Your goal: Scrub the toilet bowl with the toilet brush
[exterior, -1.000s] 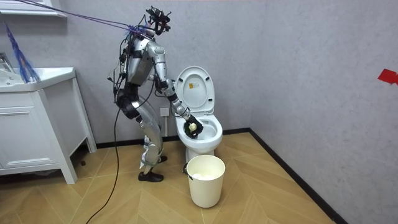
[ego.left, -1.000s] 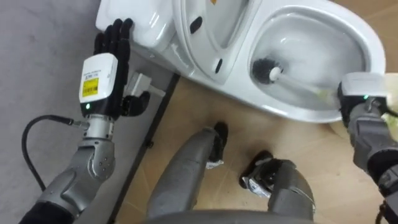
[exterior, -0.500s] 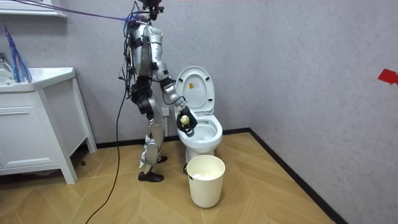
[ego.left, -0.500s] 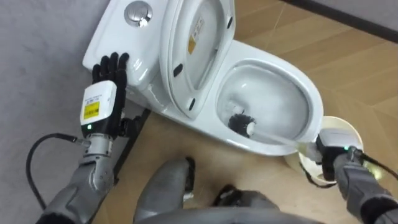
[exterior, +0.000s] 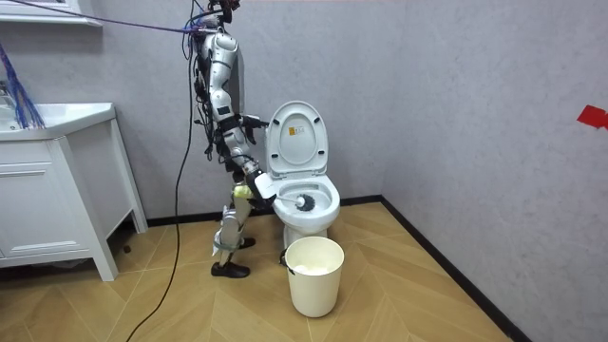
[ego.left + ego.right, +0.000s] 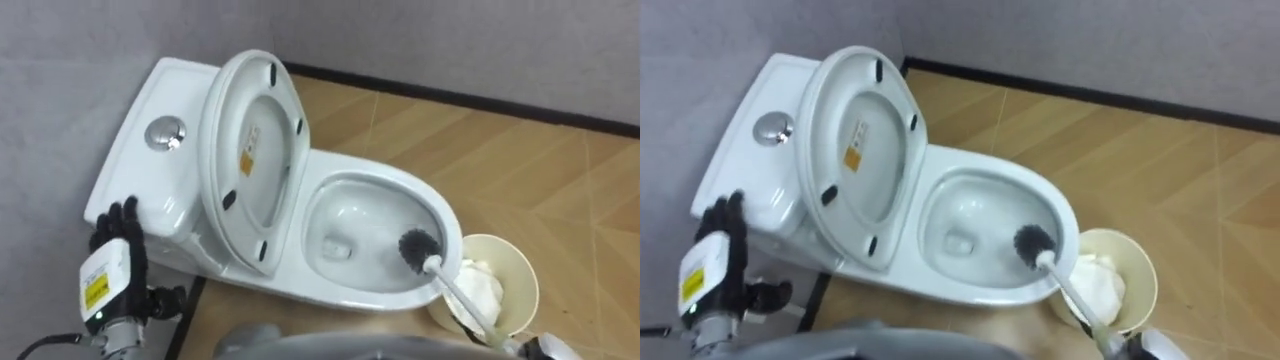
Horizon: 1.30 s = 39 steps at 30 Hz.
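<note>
At lower left, left hand (image 6: pixel 112 270): fingers (image 6: pixel 122 222) straight, side by side, pointing up beside the tank (image 6: pixel 135 180); nothing held; contact with the tank not clear.
Right hand (image 5: pixel 251 183): low beside the bowl in the room view, closed on the brush's handle end.
Toilet brush (image 6: pixel 450 285): one; dark head inside the bowl by the near rim, white handle slanting out over the rim and above the bin.
Toilet (image 6: pixel 380 182): one; lid (image 6: pixel 255 160) raised upright against the tank; one round flush button (image 6: pixel 165 133) on top.
Bin (image 6: pixel 528 268): one; just beside the bowl, white crumpled stuff inside.
Stance: upright beside the toilet, on the room view's left.
</note>
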### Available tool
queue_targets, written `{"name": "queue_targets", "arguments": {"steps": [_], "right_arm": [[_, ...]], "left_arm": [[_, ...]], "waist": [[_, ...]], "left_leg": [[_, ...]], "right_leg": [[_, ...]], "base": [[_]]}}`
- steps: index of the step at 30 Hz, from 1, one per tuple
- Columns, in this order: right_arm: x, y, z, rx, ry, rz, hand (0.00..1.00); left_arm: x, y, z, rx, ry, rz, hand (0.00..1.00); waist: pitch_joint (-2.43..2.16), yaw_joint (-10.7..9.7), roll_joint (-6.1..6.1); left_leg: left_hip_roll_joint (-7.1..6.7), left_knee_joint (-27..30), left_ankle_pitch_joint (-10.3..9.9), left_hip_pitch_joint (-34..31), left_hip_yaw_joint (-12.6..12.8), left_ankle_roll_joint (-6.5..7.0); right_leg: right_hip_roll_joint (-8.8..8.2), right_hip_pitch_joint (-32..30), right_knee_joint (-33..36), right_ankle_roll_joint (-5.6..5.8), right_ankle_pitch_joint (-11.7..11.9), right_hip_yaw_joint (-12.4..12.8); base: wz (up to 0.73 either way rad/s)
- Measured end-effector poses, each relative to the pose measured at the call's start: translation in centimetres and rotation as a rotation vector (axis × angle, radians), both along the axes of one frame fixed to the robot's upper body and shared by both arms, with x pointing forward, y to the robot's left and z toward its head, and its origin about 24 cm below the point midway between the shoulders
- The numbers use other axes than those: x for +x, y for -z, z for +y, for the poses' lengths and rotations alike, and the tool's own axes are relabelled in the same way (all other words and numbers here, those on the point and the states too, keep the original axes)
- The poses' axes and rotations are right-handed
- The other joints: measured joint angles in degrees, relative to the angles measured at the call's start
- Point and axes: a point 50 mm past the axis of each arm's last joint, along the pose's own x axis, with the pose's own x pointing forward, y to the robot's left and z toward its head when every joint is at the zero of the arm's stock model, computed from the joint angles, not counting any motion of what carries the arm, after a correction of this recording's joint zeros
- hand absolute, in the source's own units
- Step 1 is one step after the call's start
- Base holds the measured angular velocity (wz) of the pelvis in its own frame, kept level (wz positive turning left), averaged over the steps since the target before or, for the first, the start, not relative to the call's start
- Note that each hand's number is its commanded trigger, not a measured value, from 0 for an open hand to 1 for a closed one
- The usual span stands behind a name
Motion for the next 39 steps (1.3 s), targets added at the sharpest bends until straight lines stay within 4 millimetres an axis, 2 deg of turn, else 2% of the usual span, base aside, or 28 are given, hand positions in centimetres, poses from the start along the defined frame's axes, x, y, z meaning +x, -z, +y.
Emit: {"name": "queue_targets", "arguments": {"steps": [2,3,4,5,6,8,10,12,15,17,20,23,24,25,26,30,35,39], "right_arm": [[-0.6,0.2,0.3,0.013,0.094,-0.026,1.00],[-0.7,0.3,0.4,0.014,0.123,-0.032,1.00],[-1.3,0.4,0.6,0.020,0.192,-0.033,1.00],[-2.1,0.5,0.7,0.023,0.255,-0.022,1.00],[-2.4,0.6,0.7,0.020,0.278,-0.012,1.00],[-3.4,0.7,0.6,0.006,0.333,0.036,1.00],[-3.7,0.8,0.8,0.007,0.357,0.049,1.00],[-4.0,1.0,1.3,0.018,0.386,0.054,1.00],[-4.3,1.3,2.2,0.038,0.400,0.069,1.00],[-4.5,1.3,2.3,0.044,0.403,0.081,1.00],[-4.8,1.4,2.4,0.048,0.423,0.103,1.00],[-5.0,1.3,2.2,0.044,0.457,0.105,1.00],[-5.0,1.3,2.2,0.043,0.457,0.104,0.76],[-5.3,1.3,2.2,0.041,0.459,0.112,0.45],[-5.3,1.3,2.2,0.042,0.453,0.114,0.00],[-4.7,1.4,2.4,0.044,0.443,0.109,0.00],[-3.8,1.5,2.3,0.046,0.423,0.090,0.00],[-3.6,1.6,2.5,0.064,0.454,0.082,0.00]], "left_arm": [[-3.2,1.6,1.3,-0.100,-0.293,0.087,0.00],[-4.3,2.0,1.5,-0.130,-0.378,0.117,0.00],[-6.6,2.6,1.7,-0.188,-0.539,0.170,0.00],[-8.7,2.9,1.9,-0.232,-0.689,0.202,0.00],[-9.2,3.0,1.9,-0.254,-0.744,0.205,0.00],[-11.5,3.3,1.8,-0.323,-0.935,0.209,0.00],[-12.2,3.5,1.4,-0.373,-1.050,0.178,0.00],[-12.0,3.7,1.0,-0.432,-1.130,0.134,0.00],[-11.5,4.2,0.5,-0.544,-1.232,0.069,0.00],[-10.9,4.8,-0.2,-0.626,-1.265,0.059,0.00],[-10.2,5.2,-0.6,-0.723,-1.300,0.028,0.00],[-9.6,5.5,-0.9,-0.805,-1.318,-0.002,0.00],[-9.5,5.5,-0.9,-0.815,-1.314,-0.002,0.00],[-9.2,5.6,-0.9,-0.832,-1.306,-0.002,0.00],[-9.1,5.6,-0.9,-0.843,-1.295,0.001,0.00],[-9.0,5.6,-0.8,-0.814,-1.207,0.084,0.00],[-7.7,5.6,-0.4,-0.657,-0.882,0.287,0.00],[-6.7,5.6,-0.4,-0.556,-0.703,0.393,0.00]], "waist": [[-0.04,-0.4,0.10],[-0.03,-0.5,0.21],[0.14,-0.5,0.49],[0.11,-0.9,0.42],[0.16,-0.9,0.39],[0.21,-0.8,0.54],[0.22,-0.8,0.72],[0.23,-0.8,1.07],[0.30,-1.9,1.72],[0.32,-2.5,2.28],[0.31,-3.6,2.33],[0.27,-3.6,2.39],[0.26,-3.6,2.41],[0.25,-3.7,2.41],[0.18,-3.9,2.31],[0.14,-3.7,2.38],[0.14,-3.9,2.38],[0.18,-4.8,2.43]], "left_leg": [[0.25,-0.3,-0.5,1.1,0.0,-0.68],[0.40,-0.2,-0.9,1.5,-0.1,-0.93],[0.65,0.2,-1.6,2.0,-0.3,-1.14],[0.69,1.1,-2.2,1.9,-0.8,-0.93],[0.67,1.3,-2.3,1.9,-0.8,-0.99],[0.55,1.0,-2.7,1.8,-0.8,-0.92],[0.64,0.9,-2.8,1.8,-0.9,-0.74],[0.52,0.8,-3.0,1.9,-1.3,-0.46],[0.40,0.8,-3.2,2.2,-0.9,-0.25],[0.65,0.5,-3.1,3.0,0.6,-0.18],[0.99,0.2,-3.0,3.3,2.0,-0.04],[1.30,-0.7,-3.0,4.0,4.0,0.01],[1.31,-1.0,-3.0,4.2,4.3,0.01],[1.28,-1.3,-3.0,4.8,4.9,0.01],[1.21,-1.4,-3.0,5.2,5.1,0.01],[1.19,-2.1,-3.0,6.0,6.3,-0.02],[0.90,-2.1,-3.0,6.0,6.2,-0.02],[1.06,-2.4,-3.0,6.1,6.1,-0.03]], "right_leg": [[0.32,1.0,-0.2,0.00,0.0,0.0],[0.46,1.3,-0.2,0.00,0.0,0.0],[0.71,2.0,-0.2,0.01,0.0,-0.1],[0.77,2.4,0.0,0.01,0.0,-0.7],[0.77,2.6,0.0,0.02,0.0,-0.8],[0.70,2.8,0.0,0.10,0.0,-1.1],[0.52,2.8,0.0,0.61,0.0,-1.1],[0.41,2.9,-0.1,1.05,0.0,-0.5],[0.43,3.1,-0.2,1.18,0.1,1.8],[0.50,3.0,-0.1,1.23,0.0,3.9],[0.60,2.6,0.0,1.25,0.4,5.2],[0.72,1.9,0.1,1.22,0.6,7.2],[0.71,1.8,0.0,1.21,0.7,7.5],[0.71,1.9,-0.1,1.24,0.7,8.0],[0.66,1.9,0.0,1.25,0.7,8.1],[0.77,1.8,0.1,1.31,0.8,9.3],[0.93,1.8,0.1,1.35,0.9,9.5],[0.88,1.9,0.0,1.30,1.0,9.6]], "base": [[-0.04],[-0.09],[0.07],[0.18],[0.31],[0.27],[0.09],[-0.03],[-0.14],[-0.31],[-0.26],[-0.37],[-0.30],[-0.19],[-0.15],[-0.19],[0.00],[0.00]]}}
